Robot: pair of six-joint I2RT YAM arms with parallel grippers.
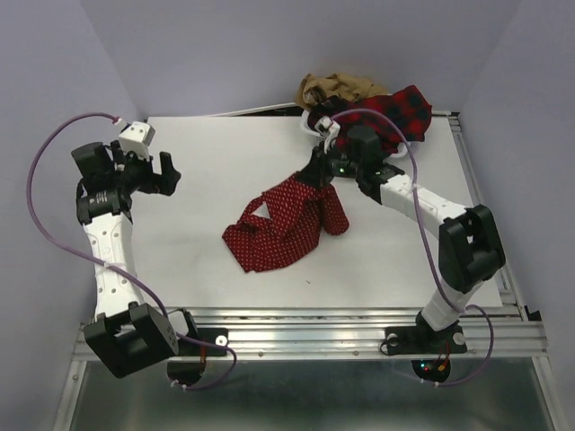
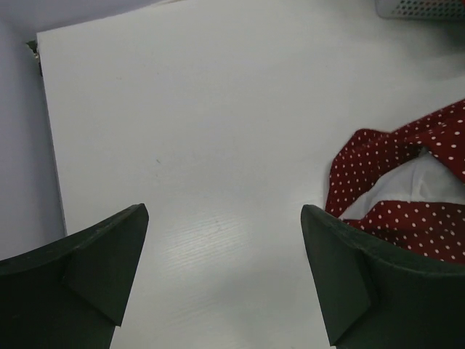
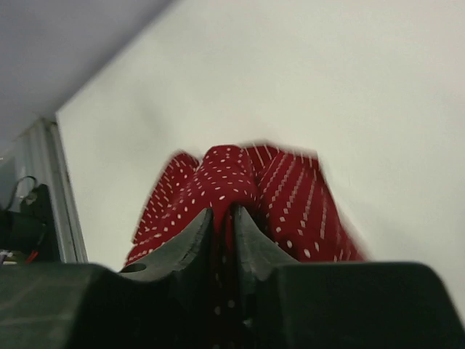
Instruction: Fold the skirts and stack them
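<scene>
Right claw (image 3: 223, 213) pinches dotted skirt (image 1: 286, 230) lying diagonally.

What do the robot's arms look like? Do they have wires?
The left arm and right arm are white tubes with chunky black joints. Each trails a looping purple cable. The fingers are dark, blocky wedges. A tiny green light glows near the right wrist.

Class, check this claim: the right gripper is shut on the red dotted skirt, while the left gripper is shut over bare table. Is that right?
Not quite. The left gripper is open, with its jaws wide apart over the table, as the left wrist view shows. The rest holds: the right gripper is shut on the red dotted skirt.
</scene>
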